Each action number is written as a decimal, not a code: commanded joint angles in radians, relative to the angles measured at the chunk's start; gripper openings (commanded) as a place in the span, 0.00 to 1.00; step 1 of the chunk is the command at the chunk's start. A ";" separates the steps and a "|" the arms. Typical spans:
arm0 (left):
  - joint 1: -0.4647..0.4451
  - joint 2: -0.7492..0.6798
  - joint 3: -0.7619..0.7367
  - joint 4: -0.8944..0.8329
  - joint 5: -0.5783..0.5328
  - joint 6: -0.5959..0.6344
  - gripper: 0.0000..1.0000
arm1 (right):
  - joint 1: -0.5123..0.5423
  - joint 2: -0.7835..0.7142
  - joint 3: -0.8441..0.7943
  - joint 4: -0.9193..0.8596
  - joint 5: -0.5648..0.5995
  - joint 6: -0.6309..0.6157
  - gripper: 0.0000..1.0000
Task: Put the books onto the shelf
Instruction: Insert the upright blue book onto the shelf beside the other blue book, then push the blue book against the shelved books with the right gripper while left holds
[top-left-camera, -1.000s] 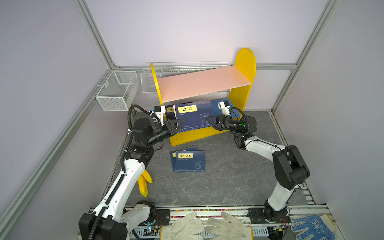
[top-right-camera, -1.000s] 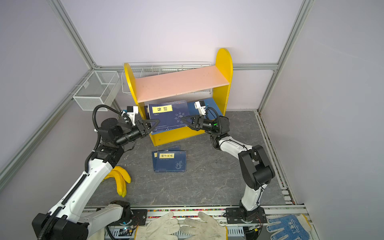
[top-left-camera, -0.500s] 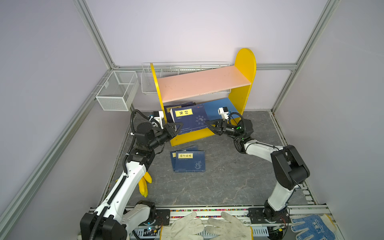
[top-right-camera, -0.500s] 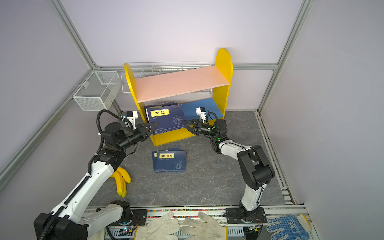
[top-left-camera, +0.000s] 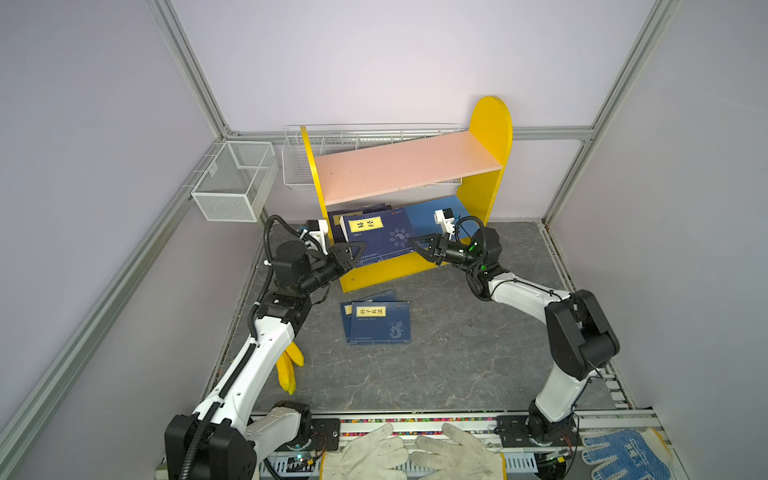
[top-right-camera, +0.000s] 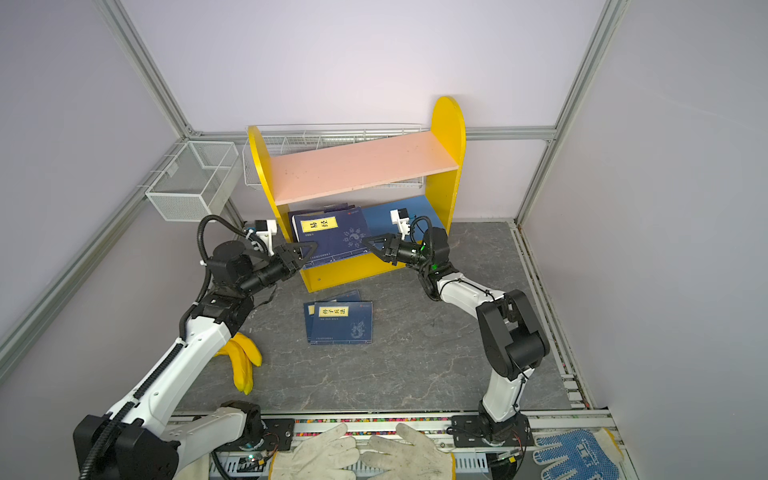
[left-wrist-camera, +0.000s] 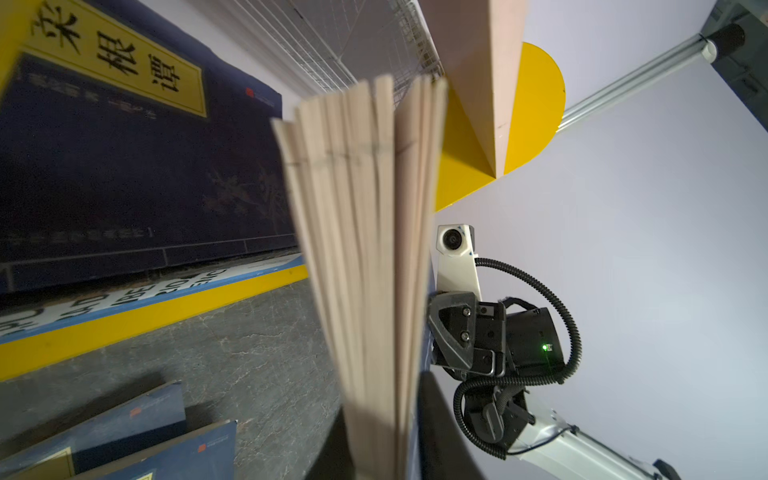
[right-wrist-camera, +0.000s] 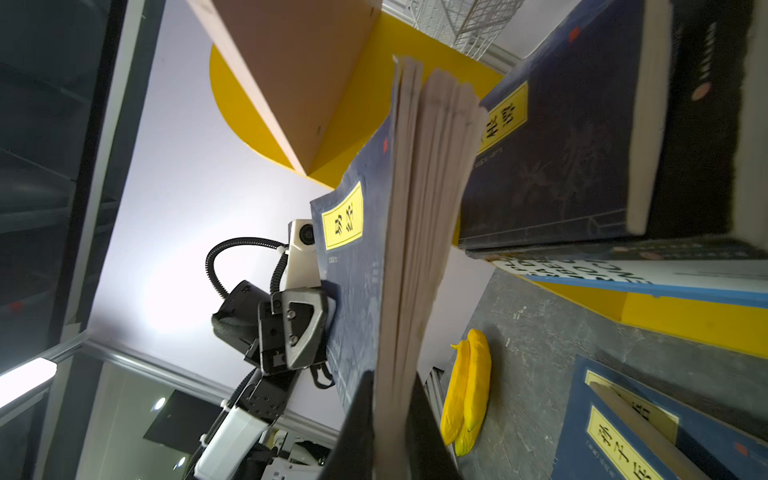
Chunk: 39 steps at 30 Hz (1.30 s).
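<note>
Navy book (top-left-camera: 376, 239) could slide off the shelf (top-left-camera: 490, 124).
Right pincer (top-left-camera: 415, 243) clamped it tight; left pincer (top-left-camera: 357, 251) straddled it, grip unclear.

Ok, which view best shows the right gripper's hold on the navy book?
The right wrist view: the navy book sits edge-on, clamped in the right gripper. In both top views the gripper sits at the book's corner, contact too small to judge. The left wrist view shows only its body behind the pages.
</note>
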 joint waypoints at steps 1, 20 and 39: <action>-0.003 0.019 0.086 -0.038 -0.034 0.074 0.47 | -0.001 -0.038 0.067 -0.232 0.092 -0.169 0.10; 0.174 -0.136 0.099 -0.430 -0.245 0.329 0.93 | 0.000 0.201 0.359 -0.257 0.071 -0.186 0.09; 0.217 -0.071 0.033 -0.341 -0.212 0.326 0.95 | 0.052 0.338 0.556 -0.404 0.102 -0.265 0.11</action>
